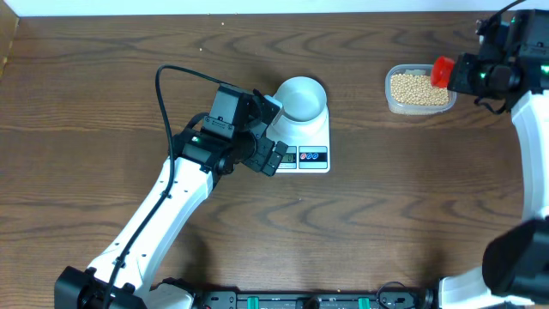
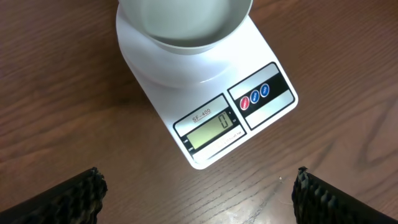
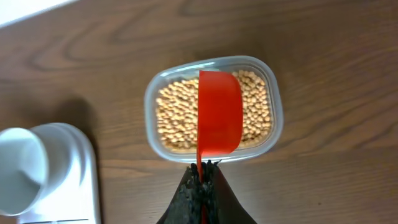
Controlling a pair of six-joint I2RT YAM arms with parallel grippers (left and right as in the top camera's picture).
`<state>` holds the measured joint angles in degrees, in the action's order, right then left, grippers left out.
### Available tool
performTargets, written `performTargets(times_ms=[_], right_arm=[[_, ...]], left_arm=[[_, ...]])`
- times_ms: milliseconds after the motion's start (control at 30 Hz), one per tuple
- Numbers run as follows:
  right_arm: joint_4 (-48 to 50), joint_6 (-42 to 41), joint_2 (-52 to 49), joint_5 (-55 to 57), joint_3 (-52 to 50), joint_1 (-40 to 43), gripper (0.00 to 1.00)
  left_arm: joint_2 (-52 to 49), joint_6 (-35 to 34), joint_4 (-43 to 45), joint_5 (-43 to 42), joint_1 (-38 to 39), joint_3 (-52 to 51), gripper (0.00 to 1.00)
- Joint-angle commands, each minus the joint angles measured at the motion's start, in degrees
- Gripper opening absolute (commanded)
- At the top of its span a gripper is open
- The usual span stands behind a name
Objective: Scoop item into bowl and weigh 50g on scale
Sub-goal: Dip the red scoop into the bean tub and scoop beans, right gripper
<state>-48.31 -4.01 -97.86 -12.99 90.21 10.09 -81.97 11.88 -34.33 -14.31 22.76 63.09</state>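
Starting with the beans (image 3: 174, 118): where do they lie from the scale (image 1: 310, 142)?

— All in the clear tub (image 1: 390, 101), well apart from the scale, to its right on the wooden surface (image 1: 103, 69).

And the bowl (image 1: 302, 96)?

— On the scale's far end, with the display and three round buttons at the near end.

Does any view give the reading?

— Only the left wrist view, which shows a zero. Overhead it is too small to read.

What does the right wrist view add?

— The red scoop (image 3: 219, 112) is over the beans, hollow side facing left. Its thin handle runs back into the right end effector (image 3: 202, 180), whose fingers are pressed together on it. Overhead, only a red patch shows at that arm's tip. I cannot tell whether the scoop touches the beans.

And the left end effector (image 2: 199, 199)?

— It is spread wide and holds nothing, with one dark finger (image 2: 74, 196) at each lower corner of its own view. Overhead it sits at the scale's left edge, near the display. I cannot tell whether it touches.
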Motion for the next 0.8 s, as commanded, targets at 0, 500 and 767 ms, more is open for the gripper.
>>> performTargets(times_ms=[0,500,767], right_arm=[[0.7,5.1,-1.6,0.6,1.1,0.5,0.01],[2.5,8.9,-8.3,-1.1,0.9,2.5,0.01],[2.7,9.0,-11.5,-5.9,0.9,2.8,0.01]], left_arm=[[0.0,0.5,-0.2,-0.5,-0.1,0.0,0.98],[0.0,0.5,-0.2,-0.5,-0.1,0.0,0.98],[0.0,0.5,-0.2,-0.5,-0.1,0.0,0.98]])
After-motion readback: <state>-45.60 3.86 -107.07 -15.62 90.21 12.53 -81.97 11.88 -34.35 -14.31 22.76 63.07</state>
